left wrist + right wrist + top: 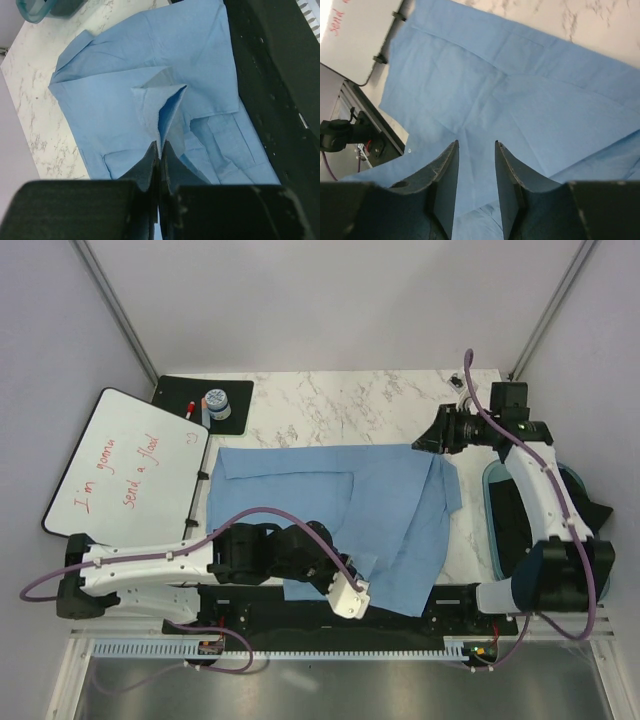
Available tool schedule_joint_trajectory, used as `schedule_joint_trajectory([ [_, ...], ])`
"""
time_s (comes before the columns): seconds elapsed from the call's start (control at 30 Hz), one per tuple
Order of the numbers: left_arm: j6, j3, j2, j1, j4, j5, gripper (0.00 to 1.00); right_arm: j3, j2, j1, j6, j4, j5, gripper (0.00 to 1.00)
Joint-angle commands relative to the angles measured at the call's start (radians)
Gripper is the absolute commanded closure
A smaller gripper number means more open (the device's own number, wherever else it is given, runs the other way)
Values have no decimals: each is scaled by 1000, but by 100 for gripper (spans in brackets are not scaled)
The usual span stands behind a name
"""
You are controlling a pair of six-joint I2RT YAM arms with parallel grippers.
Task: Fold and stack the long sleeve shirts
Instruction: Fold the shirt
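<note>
**A:** Left claw [159, 146] is raised well above the near edge of the desk [330, 400] – fingers pressed together, pinching a ridge of the long sleeve shirt [330, 505].

**B:** You can see it from the wrist. The blue cloth rises in a peaked fold straight into those closed tips, and the rest of the shirt fans out flat beyond them.

**A:** And the right claw [476, 147]?

**B:** Spread, with nothing between the fingers. It hangs over the shirt's far right corner, the cloth lying below and ahead of it.

**A:** How does the shirt lie?

**B:** It's in the middle of the desk, long axis running left to right. The left edge sits just beside the whiteboard [125, 465], and the right part is doubled over itself in loose folds. I can't tell which end the collar is on.

**A:** Arm poses, quickly.

**B:** The left arm [150, 562] stretches high above the near edge from its base on the left, elbow bent, wrist tipped partly down, well above the near part of the shirt. The right arm [535, 485] runs from its base at near right toward the far side, then bends left – its claw points across the shirt toward the whiteboard.
</note>
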Motion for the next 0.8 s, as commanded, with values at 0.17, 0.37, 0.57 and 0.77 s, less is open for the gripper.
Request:
schedule_joint_trajectory([
  [0.17,-158,40,18,112,-5,46,98,70,346,-1,-58,106,168,67],
  [0.37,-443,253,251,488,-8,193,98,134,395,-3,-63,110,123,57],
  [0.57,-591,390,459,831,1,231,98,183,470,2,-72,95,122,53],
  [0.77,-655,358,559,1108,13,224,98,163,518,19,-115,69,129,53],
])
